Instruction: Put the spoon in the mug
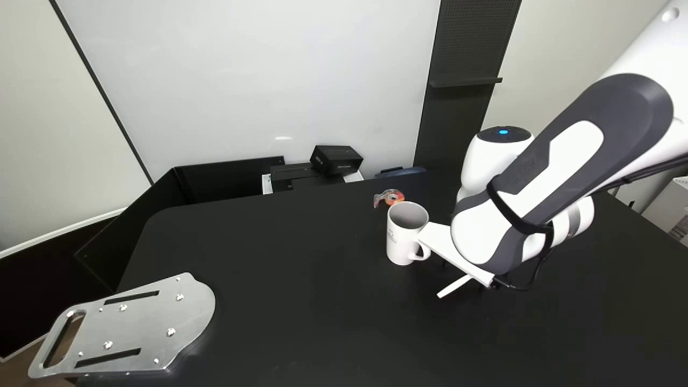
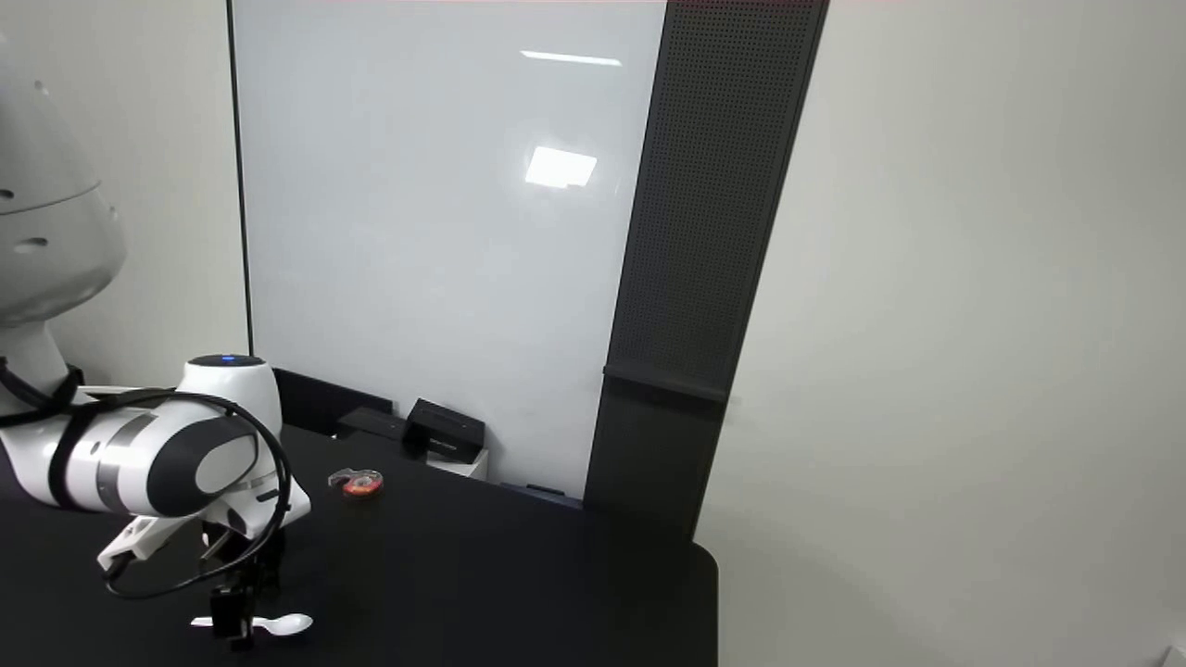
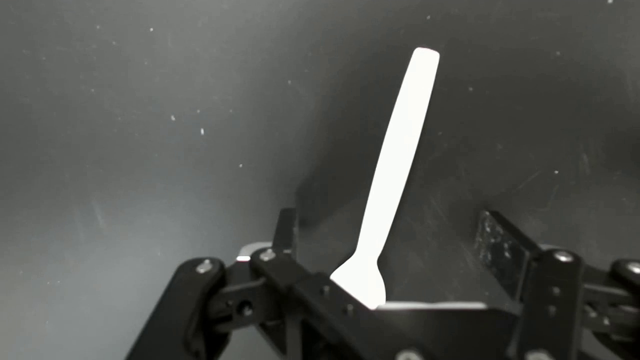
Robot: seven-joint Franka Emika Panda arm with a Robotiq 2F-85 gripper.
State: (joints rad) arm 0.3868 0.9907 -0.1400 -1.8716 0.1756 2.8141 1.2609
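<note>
The white spoon (image 3: 395, 165) lies flat on the black table in the wrist view, part of its bowl hidden by the gripper's linkage. My gripper (image 3: 390, 235) is open, one finger on each side of the spoon, with a gap on both sides. In an exterior view the gripper (image 2: 233, 616) is low over the spoon (image 2: 289, 624), near the table. The spoon's handle (image 1: 454, 286) also shows in an exterior view, its rest hidden by the arm. The white mug (image 1: 399, 244) stands upright close to the wrist, handle towards the arm. It is out of view in the wrist view.
A tape dispenser (image 1: 393, 197) lies behind the mug. A metal plate (image 1: 140, 322) lies at the table's near left corner in that exterior view. Black boxes (image 1: 337, 159) stand beyond the table's back edge. The arm hangs over the table with a loose cable (image 2: 278, 482).
</note>
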